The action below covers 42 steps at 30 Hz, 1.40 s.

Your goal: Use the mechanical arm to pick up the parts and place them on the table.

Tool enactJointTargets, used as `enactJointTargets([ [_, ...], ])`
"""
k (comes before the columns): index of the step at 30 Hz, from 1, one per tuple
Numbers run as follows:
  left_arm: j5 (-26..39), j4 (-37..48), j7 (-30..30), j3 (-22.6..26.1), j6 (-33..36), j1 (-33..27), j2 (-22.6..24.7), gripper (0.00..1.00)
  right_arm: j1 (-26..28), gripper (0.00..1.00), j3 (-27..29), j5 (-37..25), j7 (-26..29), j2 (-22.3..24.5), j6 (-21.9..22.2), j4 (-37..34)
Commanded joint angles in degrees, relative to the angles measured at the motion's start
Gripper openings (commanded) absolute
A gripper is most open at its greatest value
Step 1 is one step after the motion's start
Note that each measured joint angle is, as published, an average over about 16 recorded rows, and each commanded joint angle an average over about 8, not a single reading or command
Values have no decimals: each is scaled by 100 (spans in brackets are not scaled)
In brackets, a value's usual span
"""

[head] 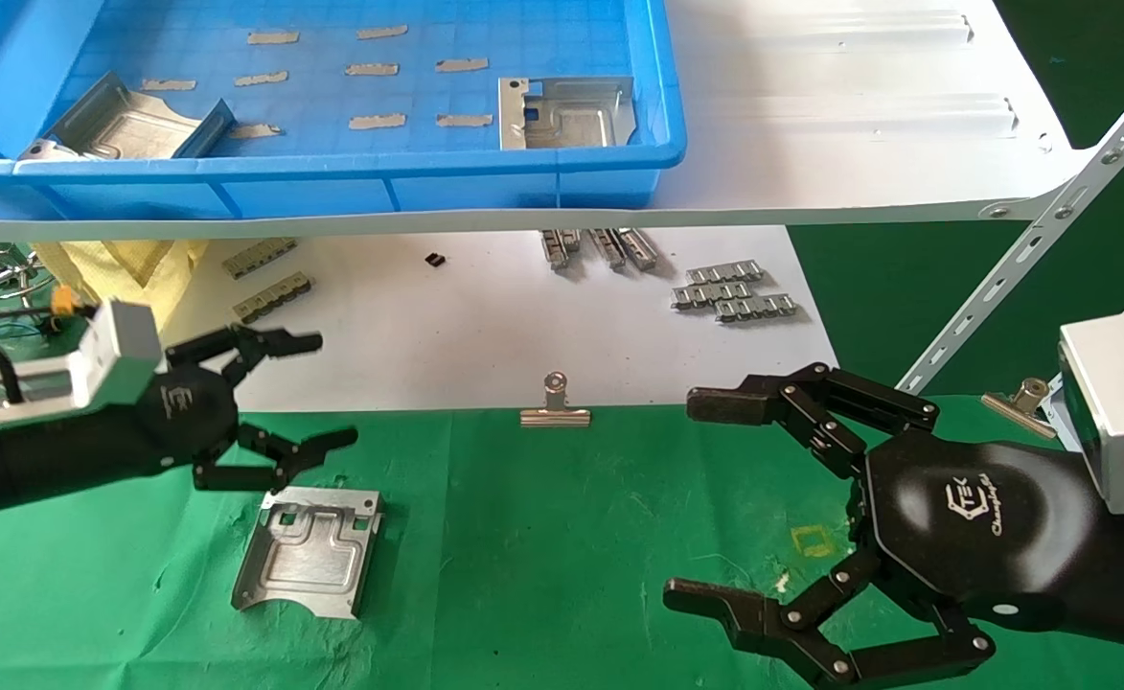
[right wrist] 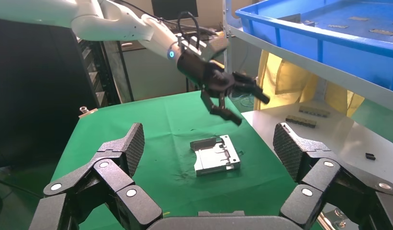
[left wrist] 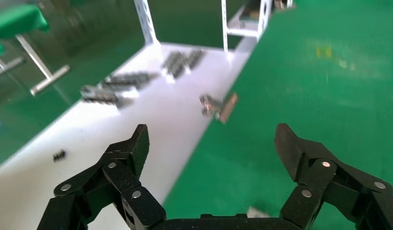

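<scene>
While my left gripper [head: 317, 393] hangs spread wide and empty just above the table [head: 542, 537], one part [head: 308, 548] lies flat on the green cloth right below its fingers. Up on the shelf, the blue tray [head: 523, 182] holds two more parts, one at its left end [head: 126, 126] and one toward the right [head: 566, 112]. Over on the right, my right gripper [head: 686, 498] hovers high over the cloth, fingers wide apart, nothing in them. Watch the risk: reaching up for the tray, I could clip the white shelf edge [head: 811, 206], and those thin plates may slip from a shallow pinch.
</scene>
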Motion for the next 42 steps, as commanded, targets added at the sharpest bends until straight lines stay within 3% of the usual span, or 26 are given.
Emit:
enactJointTargets([
  [1,-33,-146,-95,-49,-12,63,-33,100,0,100,0,0,0,0,0,0],
  [42,-997,-4970,-3200,-1615,-432,2090,-1102,100,0,100,-1,0,0,0,0,0],
])
